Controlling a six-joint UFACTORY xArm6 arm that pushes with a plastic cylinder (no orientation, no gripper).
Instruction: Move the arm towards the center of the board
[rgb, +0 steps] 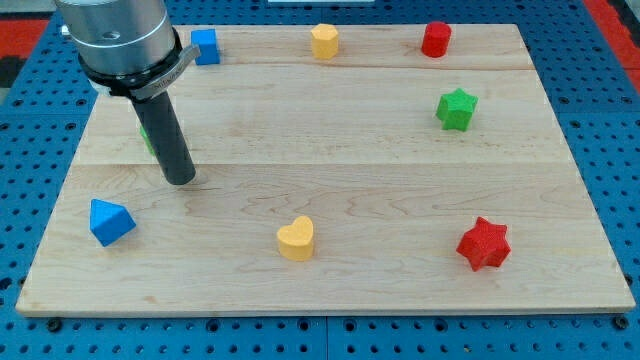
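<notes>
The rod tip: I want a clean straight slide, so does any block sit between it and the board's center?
Nothing visible does. My tip is left of center, and the wood toward the middle is bare; the yellow heart lies below that line.

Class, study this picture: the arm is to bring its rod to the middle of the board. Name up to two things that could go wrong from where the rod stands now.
1. My tip stands at the view's left, with a green block half hidden right behind the rod; any backward drift could nudge it.
2. The way rightward to the centre looks free, but veering toward the view's bottom could push the yellow heart block.
</notes>
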